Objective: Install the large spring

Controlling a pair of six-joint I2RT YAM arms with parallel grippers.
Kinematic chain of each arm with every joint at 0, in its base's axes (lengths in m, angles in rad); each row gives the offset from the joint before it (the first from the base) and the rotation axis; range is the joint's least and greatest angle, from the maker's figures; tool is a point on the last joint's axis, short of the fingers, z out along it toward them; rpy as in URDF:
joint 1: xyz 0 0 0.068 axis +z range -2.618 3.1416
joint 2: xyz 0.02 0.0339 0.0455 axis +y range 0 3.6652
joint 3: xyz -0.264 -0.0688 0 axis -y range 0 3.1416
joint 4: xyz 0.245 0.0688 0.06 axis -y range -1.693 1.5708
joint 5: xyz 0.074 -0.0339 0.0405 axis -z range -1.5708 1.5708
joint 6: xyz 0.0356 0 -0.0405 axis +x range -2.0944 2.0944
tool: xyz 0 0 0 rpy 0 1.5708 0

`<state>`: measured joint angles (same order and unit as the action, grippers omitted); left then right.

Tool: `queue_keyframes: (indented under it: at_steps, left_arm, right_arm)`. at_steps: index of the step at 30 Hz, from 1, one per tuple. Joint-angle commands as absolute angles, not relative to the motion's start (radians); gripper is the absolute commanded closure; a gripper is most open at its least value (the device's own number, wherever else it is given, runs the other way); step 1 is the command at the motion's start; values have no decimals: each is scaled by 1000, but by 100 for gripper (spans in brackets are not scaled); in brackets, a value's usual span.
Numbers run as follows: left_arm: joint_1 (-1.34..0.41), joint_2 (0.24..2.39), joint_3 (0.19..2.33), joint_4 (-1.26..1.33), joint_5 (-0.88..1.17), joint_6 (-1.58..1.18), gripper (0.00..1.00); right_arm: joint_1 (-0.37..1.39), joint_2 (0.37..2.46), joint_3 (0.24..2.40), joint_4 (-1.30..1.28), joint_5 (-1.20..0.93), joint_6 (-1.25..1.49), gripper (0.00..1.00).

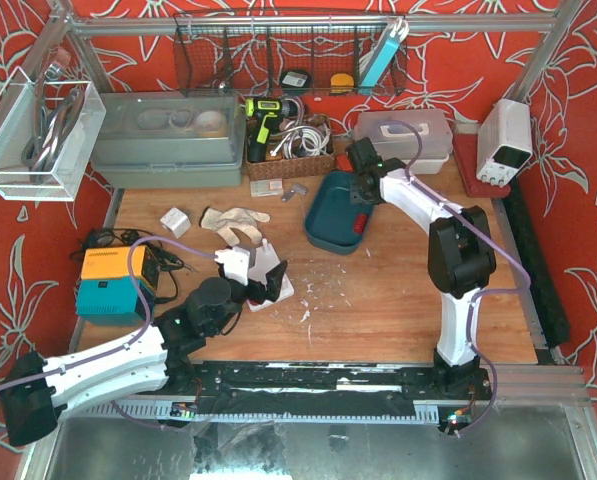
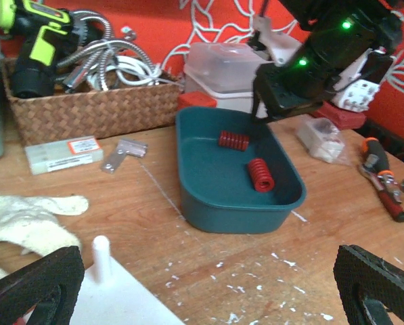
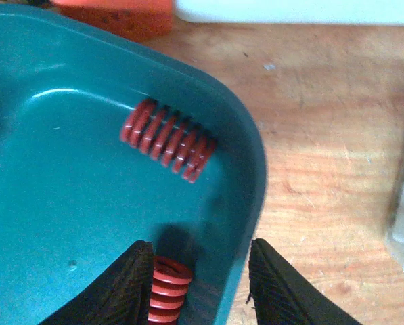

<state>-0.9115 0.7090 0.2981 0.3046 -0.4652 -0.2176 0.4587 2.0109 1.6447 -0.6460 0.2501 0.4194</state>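
Observation:
Two red springs lie in the teal tray (image 3: pixel 66 169): one (image 3: pixel 168 140) on its side near the far wall, the other (image 3: pixel 166 291) right by my right gripper's left finger (image 3: pixel 124 288). My right gripper (image 3: pixel 198 288) is open and low over the tray's corner, with its right finger (image 3: pixel 286 291) over the rim. Nothing is gripped. In the left wrist view both springs (image 2: pixel 233 140) (image 2: pixel 260 175) show in the tray (image 2: pixel 215 210). My left gripper (image 2: pixel 205 291) is open and empty over the white fixture (image 2: pixel 120 301) with its upright peg (image 2: pixel 101 256). In the top view the right gripper (image 1: pixel 363 195) is at the tray (image 1: pixel 323 215), and the left gripper (image 1: pixel 253 255) is at the fixture (image 1: pixel 275 290).
A wicker basket (image 2: pixel 93 112) with a drill (image 2: pixel 32 47) and hoses stands behind the tray, and a clear lidded box (image 2: pixel 225 68) is to its right. A labelled box (image 2: pixel 63 154), a metal bracket (image 2: pixel 124 154), a white work glove and pliers (image 2: pixel 384 186) lie on the table. A power supply (image 1: pixel 505 140) is at the far right.

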Motion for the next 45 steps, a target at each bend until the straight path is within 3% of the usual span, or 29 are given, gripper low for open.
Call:
queue_keyframes:
  at_steps: [1,9,17,45]
  left_arm:
    - [-917,721,277,387,-366,-186,0]
    - [-917,752,257,464,-233,-182,0]
    - [-917,780,271,429,-338,-193,0]
    - [-917,756,259,432,-373,-186,0]
  right_arm:
    - [482,1973,1658,-575,170,171,57]
    - [486,2091,1761,-591,203,-12,59]
    - [484,2212,1874,-639,250,-60,58]
    - [467,2365,1943,-729,334,-56,52]
